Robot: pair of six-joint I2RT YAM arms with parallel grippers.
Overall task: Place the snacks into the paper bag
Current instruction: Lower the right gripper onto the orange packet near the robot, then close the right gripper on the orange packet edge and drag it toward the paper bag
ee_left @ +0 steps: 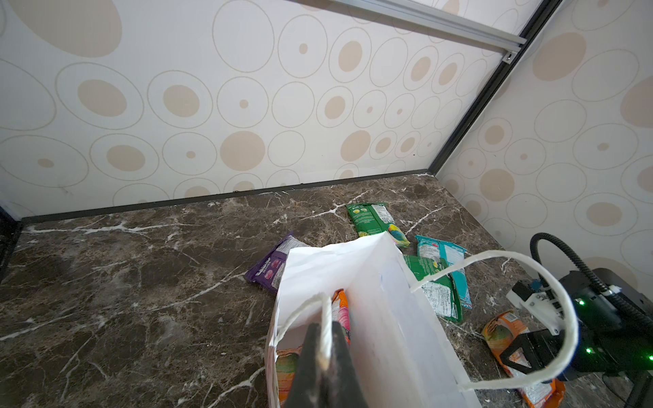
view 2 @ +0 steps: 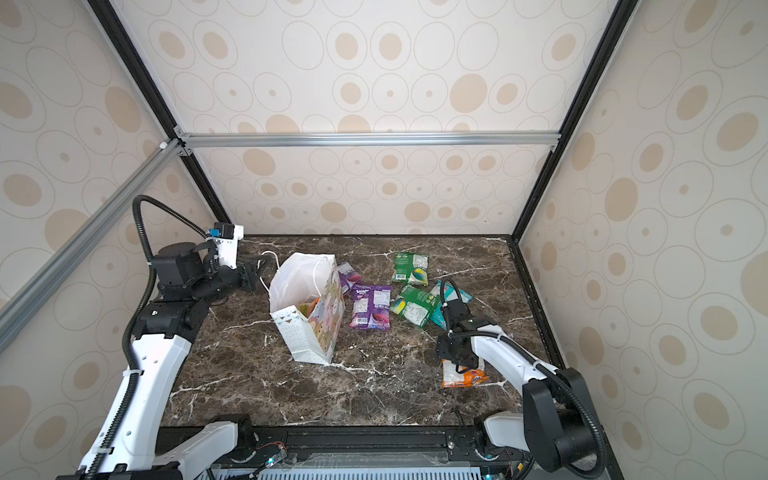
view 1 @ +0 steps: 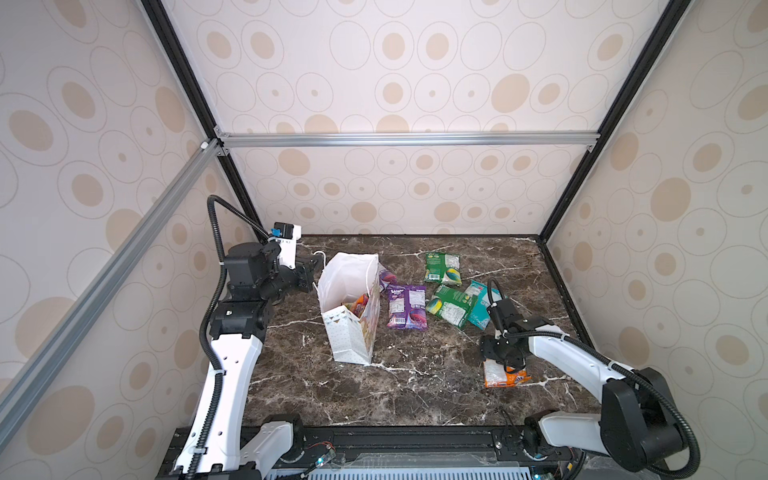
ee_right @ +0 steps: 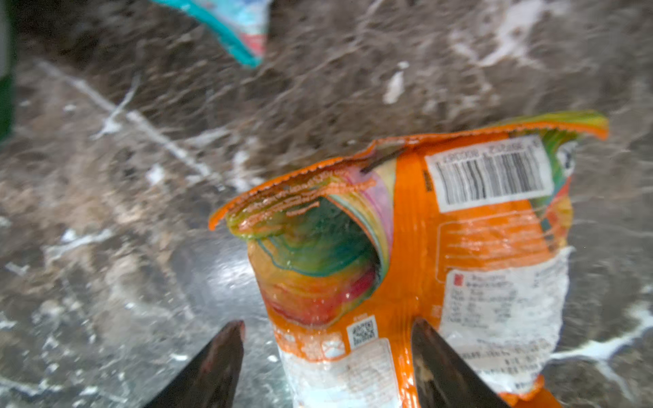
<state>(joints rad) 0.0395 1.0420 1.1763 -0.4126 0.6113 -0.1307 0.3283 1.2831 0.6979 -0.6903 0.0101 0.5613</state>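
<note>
Farthest left, the left gripper (ee_left: pixel 323 341) is closed tight on a white cord handle (ee_left: pixel 327 318) of the tall white paper gift bag (view 1: pixel 349 336). The bag stands upright, left of centre on the dark brown marble tabletop (view 1: pixel 415 395), with its mouth pulled open. An orange glossy packet inside the bag (ee_left: pixel 341 307) shows that loading is already under way.

Just beyond the bag's far right corner lies a half-hidden purple plastic packet (view 1: pixel 386 277). A second, flat purple packet (view 1: pixel 406 307) lies just beside the bag's right face. Further right are a far green packet (view 1: pixel 443 269) and a near green packet (view 1: pixel 453 305). The near one overlaps a teal packet (view 1: pixel 482 307).

Rightmost, near the front, an orange barcode-printed packet (ee_right: pixel 459 247) lies flat on the marble. The right gripper (ee_right: pixel 330 324) is directly over it with its jaws well apart. In the wrist view one finger is above the packet's centre seam and the other above bare marble beside its edge. The view is blurred, so I cannot tell whether either fingertip touches anything.

The step in hand looks like the pick of this orange packet. The next move calls for lowering the jaws and closing them on the film. Thin, slick film lying flat offers little to pinch, so the raised crimped end may be the better hold. The packet then has to be lifted clear and carried left over the other snacks to the open bag mouth.
</note>
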